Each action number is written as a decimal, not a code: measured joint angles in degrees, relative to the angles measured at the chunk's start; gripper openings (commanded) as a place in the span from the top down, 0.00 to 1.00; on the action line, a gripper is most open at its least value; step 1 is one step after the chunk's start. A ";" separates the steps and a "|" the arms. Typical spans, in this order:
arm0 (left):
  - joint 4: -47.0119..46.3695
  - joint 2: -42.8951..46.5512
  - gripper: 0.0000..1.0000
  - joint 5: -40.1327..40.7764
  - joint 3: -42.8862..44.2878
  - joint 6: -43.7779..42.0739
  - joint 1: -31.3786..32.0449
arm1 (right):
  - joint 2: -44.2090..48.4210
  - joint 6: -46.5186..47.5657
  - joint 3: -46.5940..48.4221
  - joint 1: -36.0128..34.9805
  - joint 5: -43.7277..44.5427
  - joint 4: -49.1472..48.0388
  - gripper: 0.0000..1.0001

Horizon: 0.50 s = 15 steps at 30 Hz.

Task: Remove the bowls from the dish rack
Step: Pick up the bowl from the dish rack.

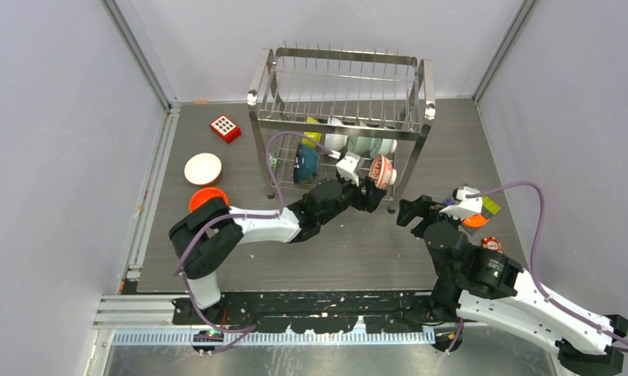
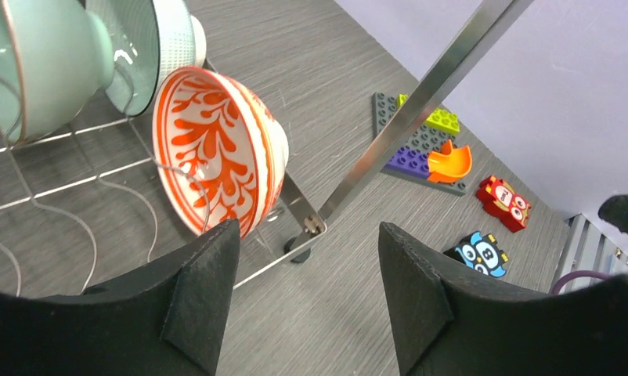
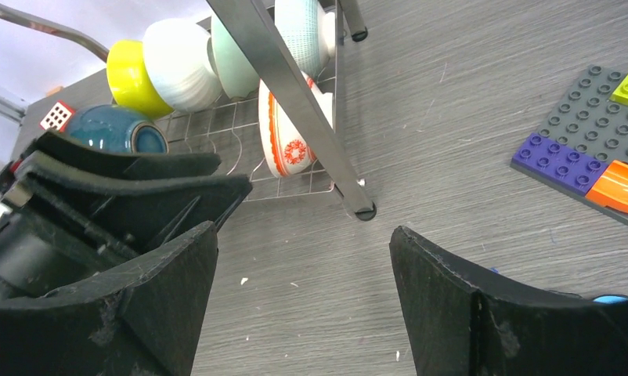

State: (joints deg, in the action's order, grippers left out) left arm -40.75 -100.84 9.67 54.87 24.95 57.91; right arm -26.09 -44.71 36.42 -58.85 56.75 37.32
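Left fingers (image 2: 205, 305) gape beside patterned bowl (image 2: 217, 149) in rack (image 2: 420, 102).

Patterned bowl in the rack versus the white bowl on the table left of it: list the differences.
The patterned bowl stands on edge in the dish rack; the white bowl lies flat on the table. The patterned bowl has orange-red leaf painting inside; the white bowl is plain. The patterned bowl is just ahead of the left gripper; the white bowl is not. Both are small and round.
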 measured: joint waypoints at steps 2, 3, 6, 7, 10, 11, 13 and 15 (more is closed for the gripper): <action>-0.39 -1.42 0.38 -1.53 1.60 0.02 -0.50 | 0.61 0.02 0.00 0.00 -0.57 0.00 0.16; -0.68 -2.19 0.39 -2.34 2.27 0.07 -0.85 | 0.85 0.00 0.00 0.00 -0.83 0.02 0.16; -1.11 -5.01 0.41 -4.85 4.24 0.09 -2.43 | 1.81 -0.02 0.00 0.00 -1.60 0.04 0.16; -1.16 -5.25 0.42 -5.09 4.35 0.07 -2.58 | 2.21 -0.07 0.00 0.00 -1.84 0.09 0.16; -1.55 -7.10 0.46 -6.54 5.64 0.07 -3.82 | 3.10 -0.11 0.00 0.00 -2.32 0.28 0.16; -1.73 -7.50 0.48 -6.78 6.01 0.07 -4.09 | 3.41 -0.13 0.00 0.00 -2.47 0.44 0.16; -2.01 -8.20 0.51 -7.69 6.80 0.04 -4.63 | 4.02 -0.20 0.00 0.00 -2.69 0.68 0.16; -2.34 -8.59 0.53 -8.70 7.39 0.04 -4.94 | 4.48 -0.24 0.00 0.00 -2.84 0.94 0.16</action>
State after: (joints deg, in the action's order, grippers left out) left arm -43.09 -109.43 0.97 62.26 24.99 52.97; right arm -21.61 -44.95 36.42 -58.85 53.91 38.26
